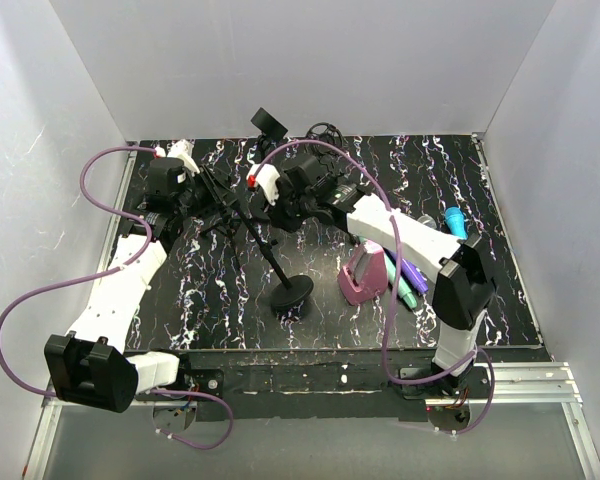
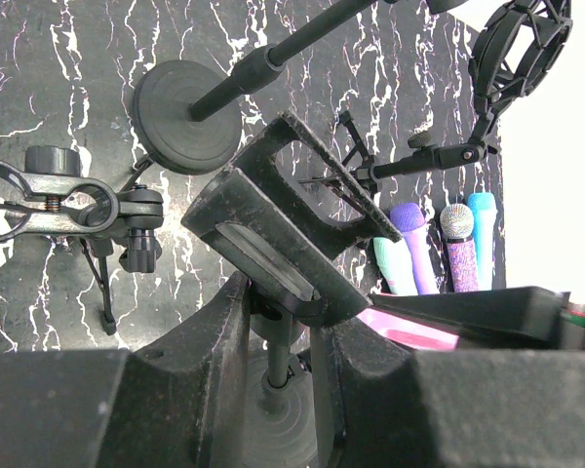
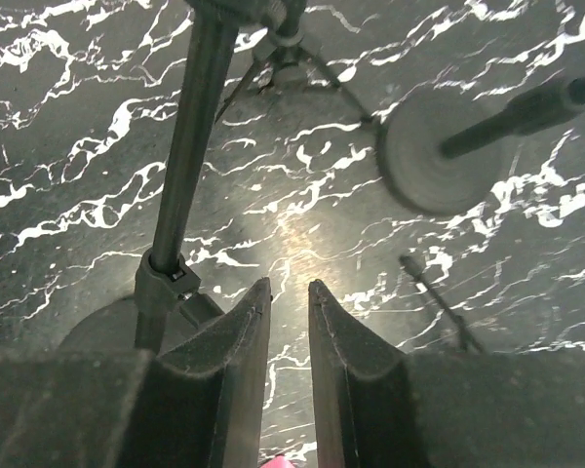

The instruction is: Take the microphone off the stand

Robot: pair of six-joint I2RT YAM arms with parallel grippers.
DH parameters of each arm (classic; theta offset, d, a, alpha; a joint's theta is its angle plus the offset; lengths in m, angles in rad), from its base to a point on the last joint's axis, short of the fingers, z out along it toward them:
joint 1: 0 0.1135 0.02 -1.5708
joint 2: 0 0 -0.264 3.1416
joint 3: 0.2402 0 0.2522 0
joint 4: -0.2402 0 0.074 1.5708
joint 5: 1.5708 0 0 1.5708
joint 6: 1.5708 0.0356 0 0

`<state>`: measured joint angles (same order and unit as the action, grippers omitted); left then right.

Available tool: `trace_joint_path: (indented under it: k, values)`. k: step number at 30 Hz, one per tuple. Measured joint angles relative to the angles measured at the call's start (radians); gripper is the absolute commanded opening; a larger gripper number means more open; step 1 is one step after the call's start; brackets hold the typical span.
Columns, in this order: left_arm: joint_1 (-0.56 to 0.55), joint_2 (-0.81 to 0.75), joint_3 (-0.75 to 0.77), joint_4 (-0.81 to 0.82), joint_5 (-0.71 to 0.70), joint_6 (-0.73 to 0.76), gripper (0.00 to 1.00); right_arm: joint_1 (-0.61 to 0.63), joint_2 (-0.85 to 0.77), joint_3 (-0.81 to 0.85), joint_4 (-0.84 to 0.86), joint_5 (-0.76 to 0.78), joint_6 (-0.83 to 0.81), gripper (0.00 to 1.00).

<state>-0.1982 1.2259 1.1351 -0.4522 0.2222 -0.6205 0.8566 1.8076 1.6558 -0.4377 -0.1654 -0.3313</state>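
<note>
From above, both arms reach to the back left of the black white-veined marbled tabletop [image 1: 200,300], where several thin black stands crowd together. The left gripper [image 1: 202,192] and right gripper [image 1: 280,208] sit near one another there, the left arm stretched long up its own side, the right folded at the elbow and swung across. A black stand with a round disc base [image 1: 292,292] leans mid-table. The slim coloured microphones [image 1: 410,280] lie at the right beside a pink holder [image 1: 364,276], well apart from both grippers. In the left wrist view, the left gripper [image 2: 278,312] is clenched on a black frame-shaped holder clip [image 2: 283,229] atop a thin post. The clip looks vacant, and teal, purple, glittery and cyan microphones lie side by side beyond it. No microphone shows seated on any stand, so either the lift is already done or I cannot tell which stand is meant. In the right wrist view, the right gripper [image 3: 290,292] is parted by a narrow gap with nothing in it, pointing down at the tabletop beside a black pole [image 3: 188,146]. To do this step well, the left should pin the clip firmly while the right draws clear straight upward, avoiding the neighbouring poles.
</note>
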Motion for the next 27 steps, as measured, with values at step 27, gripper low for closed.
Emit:
trace_joint_path:
  k: [27]
  values:
    - [0.014, -0.009, -0.001, -0.016, 0.008, 0.003, 0.0, -0.006, 0.021, -0.078, -0.036, -0.111, 0.123, 0.31]
